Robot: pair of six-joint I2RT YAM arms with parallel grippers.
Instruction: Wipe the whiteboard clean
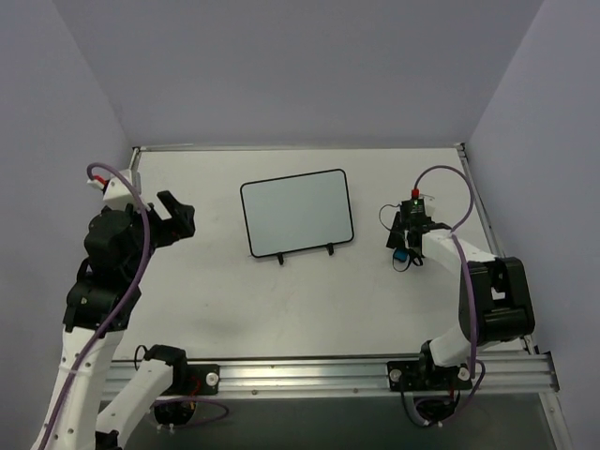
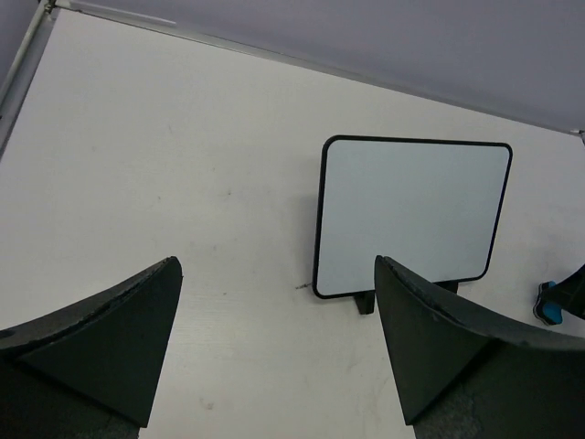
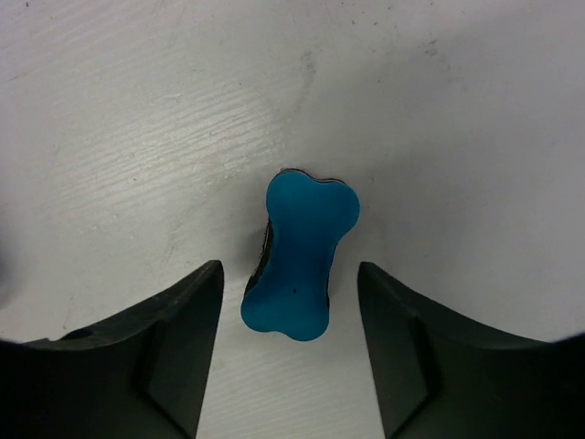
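Observation:
The whiteboard [image 1: 296,213] stands on two small black feet in the middle of the table. Its face is blank, with no writing; it also shows in the left wrist view [image 2: 409,216]. The blue bone-shaped eraser [image 3: 300,259] lies flat on the table, right of the board, also seen in the top view [image 1: 400,254]. My right gripper [image 3: 291,302] is open just above the eraser, one finger on each side, not touching it. In the top view the right gripper [image 1: 410,246] points down over it. My left gripper [image 1: 178,221] is open and empty, raised left of the board.
The white tabletop [image 1: 225,300] is bordered by a metal rail at the back [image 1: 300,146] and a rail at the front [image 1: 375,373]. Grey walls close in the sides. A purple cable [image 1: 448,178] loops over the right arm.

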